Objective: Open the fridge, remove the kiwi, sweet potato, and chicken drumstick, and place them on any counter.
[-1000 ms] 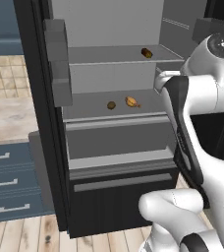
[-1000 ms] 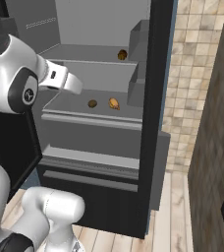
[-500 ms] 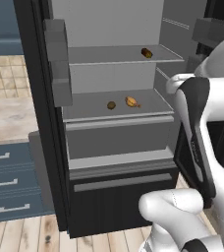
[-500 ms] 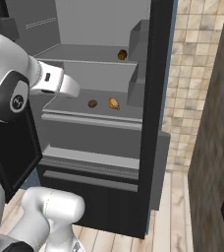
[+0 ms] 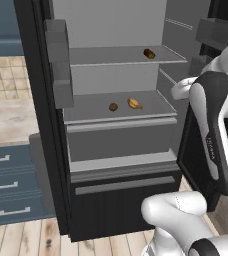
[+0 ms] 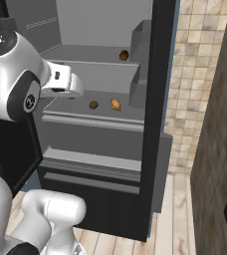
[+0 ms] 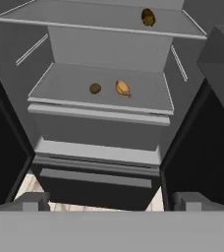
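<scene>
A simulated kitchen: beige counter [image 5: 8,117] at left, fridge [image 5: 116,150] standing open at centre. Over the last second the arm has shifted only slightly sideways near the fridge opening, so the reach for the first food appears to be starting. Count: one kiwi [image 5: 113,106] and one chicken drumstick [image 5: 133,103] side by side on the middle shelf, one sweet potato [image 5: 149,53] on the shelf above. The gripper [image 7: 112,202] faces the shelves, fingers spread wide, empty.
</scene>
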